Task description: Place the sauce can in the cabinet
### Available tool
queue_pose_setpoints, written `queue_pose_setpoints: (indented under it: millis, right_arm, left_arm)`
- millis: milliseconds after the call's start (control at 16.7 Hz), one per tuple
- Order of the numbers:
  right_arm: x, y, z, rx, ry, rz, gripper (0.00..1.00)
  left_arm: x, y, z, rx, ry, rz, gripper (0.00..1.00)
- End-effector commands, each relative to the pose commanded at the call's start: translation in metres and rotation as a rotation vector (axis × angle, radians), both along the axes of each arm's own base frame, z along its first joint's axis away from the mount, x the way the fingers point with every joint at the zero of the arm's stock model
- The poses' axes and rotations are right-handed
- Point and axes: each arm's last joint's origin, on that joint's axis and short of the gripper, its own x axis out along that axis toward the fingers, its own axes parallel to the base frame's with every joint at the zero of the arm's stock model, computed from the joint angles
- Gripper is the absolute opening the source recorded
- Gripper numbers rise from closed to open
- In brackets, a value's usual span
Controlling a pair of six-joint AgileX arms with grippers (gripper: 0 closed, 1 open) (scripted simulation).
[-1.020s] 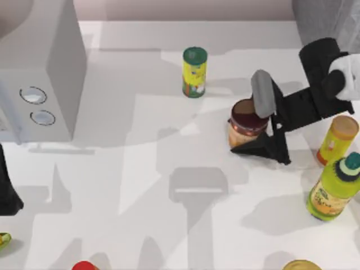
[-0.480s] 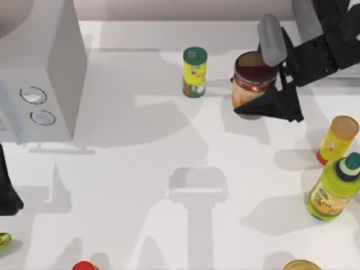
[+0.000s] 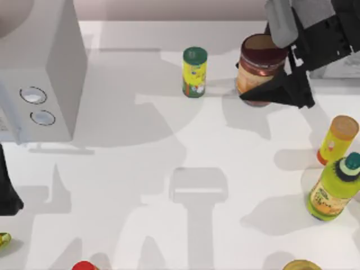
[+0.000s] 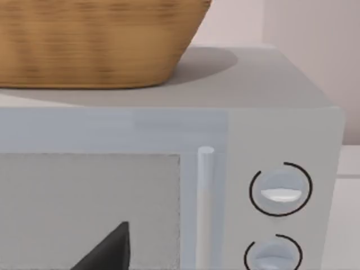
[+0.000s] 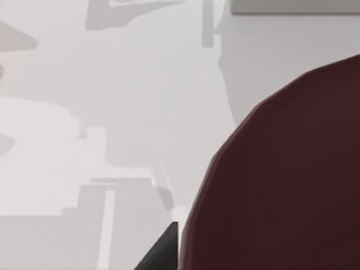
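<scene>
Evidently rigid, smooth-sided and fairly heavy, the sauce can (image 3: 261, 67), at the table's far right, sits pinched across its wide body by the right gripper (image 3: 275, 70), a sound hold.

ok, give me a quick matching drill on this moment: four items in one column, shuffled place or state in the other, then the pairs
Column 1:
1. sauce can
2. slim yellow can with green lid
3. orange-capped yellow bottle
4. grey box with two round rings

Column 2:
A. standing alone at the table's far middle
B. at the top view's left, basket on top of it
C. held in the right gripper at the table's far right
D. by the right edge, just behind the green-capped bottle

Pairs: 1-C, 2-A, 3-D, 4-B
</scene>
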Motion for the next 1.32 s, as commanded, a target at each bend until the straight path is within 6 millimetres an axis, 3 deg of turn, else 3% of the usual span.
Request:
queue_pose_setpoints:
  millis: [300,540,780,1020,1200,1320]
  right_arm:
    - [-0.01,-0.007,0.006,-0.023,0.01,-0.052,0.0]
    - [-0.049,-0.036,0.021,-0.091,0.031,-0.241,0.0]
    - [-0.107,-0.067,0.021,-0.16,0.047,-0.511,0.0]
    - [-0.187,-0.091,0.03,-0.123,-0.102,-0.834,0.0]
    - [-0.243,-0.103,0.015,-0.008,-0.258,-1.075,0.0]
    - [-0.266,-0.108,-0.005,0.092,-0.339,-1.212,0.0]
  left_arm:
    - [0.0,0.0,0.0,0.0,0.0,0.0,1.0]
    - [0.0,0.0,0.0,0.0,0.0,0.0,1.0]
    - [0.0,0.0,0.0,0.0,0.0,0.0,1.0]
    - [0.0,0.0,0.0,0.0,0.0,0.0,1.0]
    - [0.0,0.0,0.0,0.0,0.0,0.0,1.0]
    - [0.0,0.0,0.0,0.0,0.0,0.0,1.0]
